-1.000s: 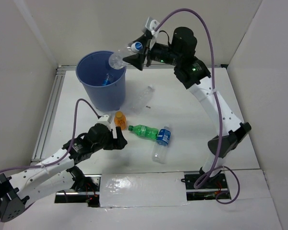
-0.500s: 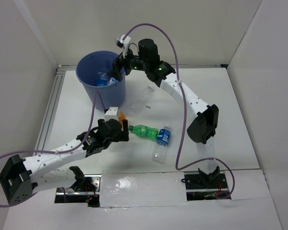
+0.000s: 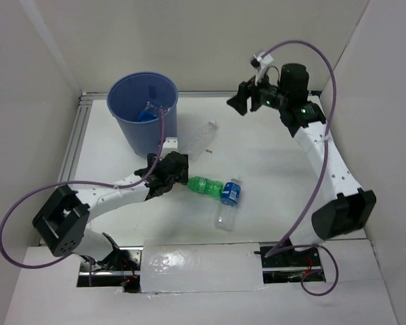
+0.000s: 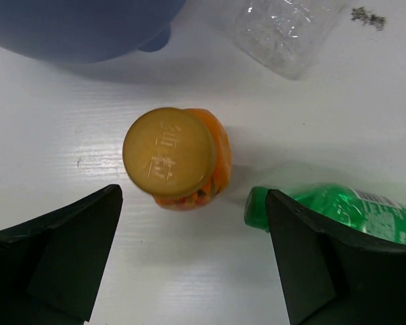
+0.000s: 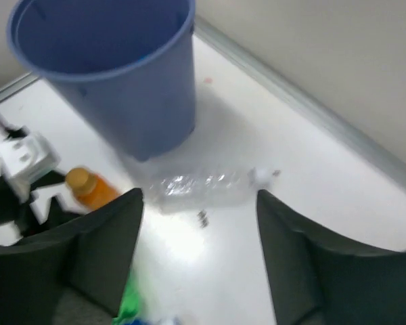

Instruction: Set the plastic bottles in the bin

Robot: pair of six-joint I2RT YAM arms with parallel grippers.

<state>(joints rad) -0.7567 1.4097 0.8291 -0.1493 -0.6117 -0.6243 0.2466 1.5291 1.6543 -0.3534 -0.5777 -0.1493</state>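
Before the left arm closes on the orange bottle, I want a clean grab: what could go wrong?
1. The cap of the green bottle lies close to one of the left fingers; closing may catch or shove it, and it could roll.
2. The orange bottle stands upright, short with a wide cap; an off-centre squeeze could tip it.
3. The bin stands close by; a careless lift might bump it.

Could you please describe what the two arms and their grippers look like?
The left arm and right arm have white tubular links joined by bulky black joint housings. A purple cable loops loosely along each, ending near a small white camera mount at the wrist. The left gripper and right gripper each have two broad, flat black fingers. No markings are legible.
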